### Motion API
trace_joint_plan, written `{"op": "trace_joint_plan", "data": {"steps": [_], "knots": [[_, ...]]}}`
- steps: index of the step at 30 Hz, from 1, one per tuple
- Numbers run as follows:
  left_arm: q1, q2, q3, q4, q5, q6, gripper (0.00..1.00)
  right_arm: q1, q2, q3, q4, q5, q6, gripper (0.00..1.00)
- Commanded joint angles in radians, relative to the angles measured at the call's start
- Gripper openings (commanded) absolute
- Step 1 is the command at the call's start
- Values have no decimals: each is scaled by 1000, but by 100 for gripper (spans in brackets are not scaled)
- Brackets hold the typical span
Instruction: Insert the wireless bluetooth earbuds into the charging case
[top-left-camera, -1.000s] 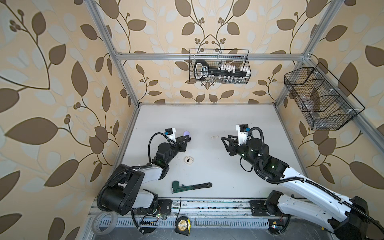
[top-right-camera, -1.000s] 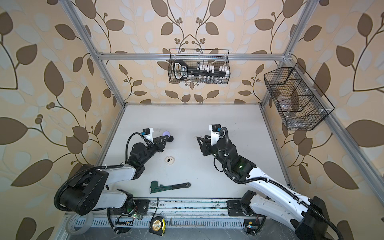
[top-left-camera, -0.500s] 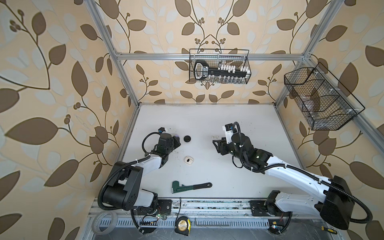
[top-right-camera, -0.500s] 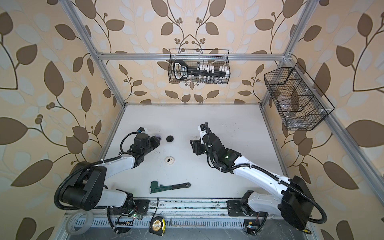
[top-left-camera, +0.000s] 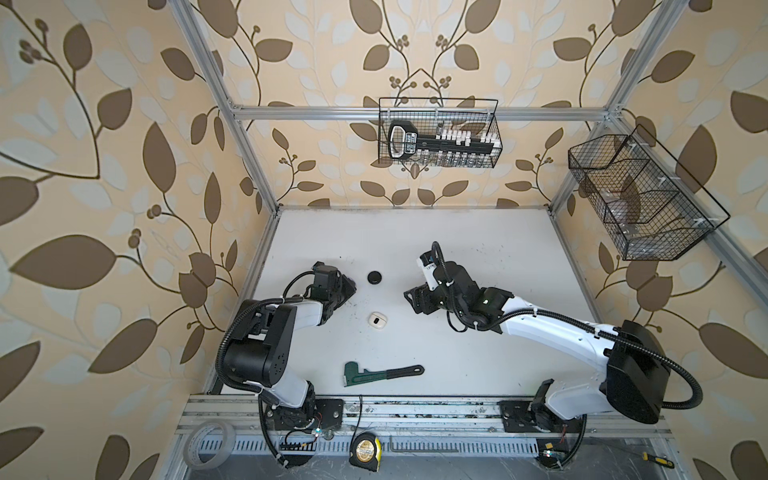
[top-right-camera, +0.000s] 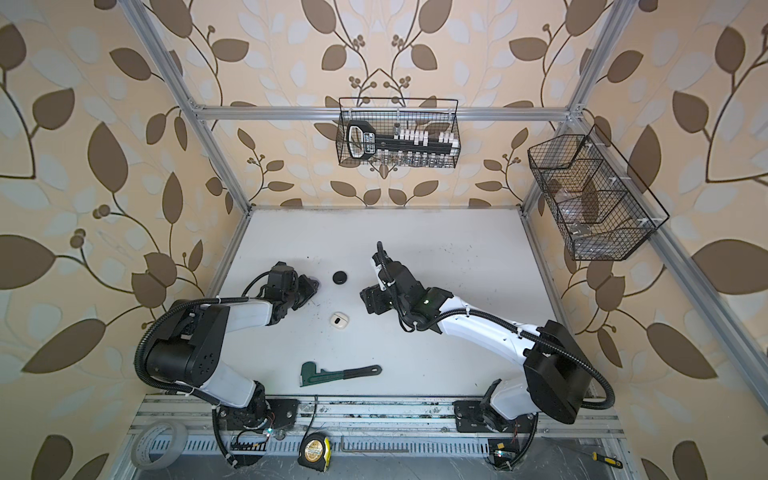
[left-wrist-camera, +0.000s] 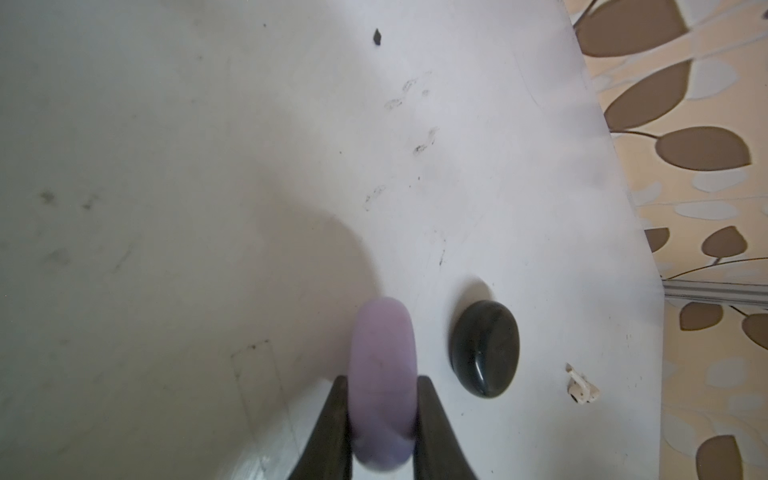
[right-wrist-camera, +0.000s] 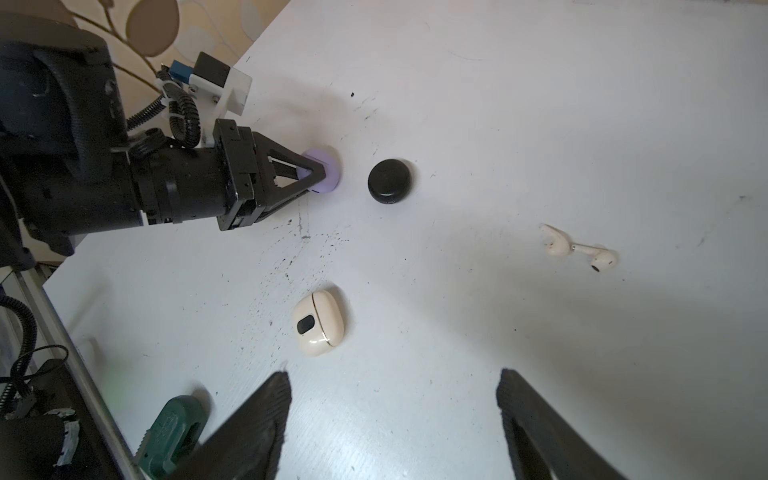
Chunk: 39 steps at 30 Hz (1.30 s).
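While lilac case (left-wrist-camera: 382, 374) sits clamped — right gripper (right-wrist-camera: 394, 374) gapes.

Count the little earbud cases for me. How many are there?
3. The lilac case sits pinched in the left gripper's fingers, the black case lies beside it, and the cream case lies nearer the wrench. More may be hidden.

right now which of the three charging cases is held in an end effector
The lilac case, clamped on edge in the left end effector. The black case and the cream-white case lie loose, with nothing gripping them.
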Motion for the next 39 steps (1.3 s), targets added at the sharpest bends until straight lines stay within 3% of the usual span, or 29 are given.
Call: {"op": "trace_joint_plan", "data": {"steps": [1, 9, 11, 15, 22, 29, 39], "knots": [[13, 22, 29, -30, 18, -17, 19, 7, 26, 47, -37, -22, -22, 82], [24, -23, 28, -95, -40, 5, 65, 9, 104, 95, -73, -66, -42, 88], [24, -55, 32, -137, -67, 20, 79, 12, 153, 127, -97, -83, -52, 91], [24, -121, 2, -137, -116, 16, 99, 18, 261, 209, -166, -110, -82, 93], [24, -264, -1, -236, -217, -5, 99, 79, 439, 350, -254, -116, -138, 93], [24, -415, -54, -266, -354, -107, 99, 122, 593, 489, -343, -91, -168, 91], [24, -540, -127, -188, -358, -17, 99, 140, 735, 605, -431, -79, -173, 82]]}}
